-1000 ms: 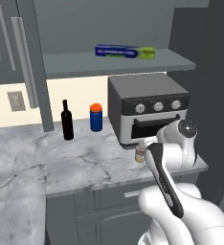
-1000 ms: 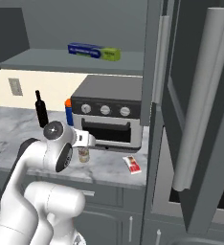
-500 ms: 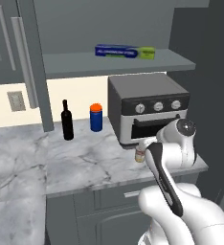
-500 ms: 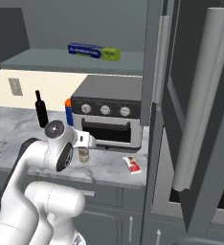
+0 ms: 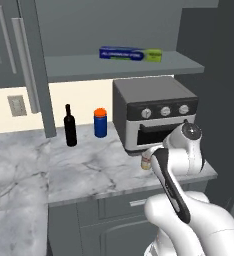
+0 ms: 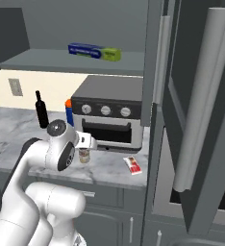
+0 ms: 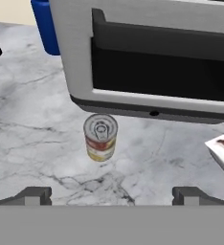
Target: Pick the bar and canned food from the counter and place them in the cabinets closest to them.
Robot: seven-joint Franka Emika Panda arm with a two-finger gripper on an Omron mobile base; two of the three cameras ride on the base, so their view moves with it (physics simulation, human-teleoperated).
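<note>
- Gripper (image 7: pixel 111 195) jaws are spread wide with nothing between them, poised above the counter (image 7: pixel 32 139) in front of the toaster oven (image 7: pixel 147 52).
- Counter: the marble top carries the toaster oven towards its right end, with both task things on the strip between the oven and the front edge.
- Cabinets (image 6: pixel 201 120): the upper cabinet at the counter's right end stands with its door open, and is judged the nearest one for both things.
- Canned food (image 7: pixel 100 137): it stands upright just in front of the oven door, left of the midline between the fingertips in the hand view. For a sound grasp, the hand should be shifted until the can is centred, lowered so the pads meet the label wall below the rim, and kept clear of the oven's door.
- Bar (image 6: pixel 132 165): it lies flat near the front edge, right of the can and apart from it.
- Writing: print on the can, the bar and the blue-and-green box (image 5: pixel 130 53) on the shelf is too small to be read.
</note>
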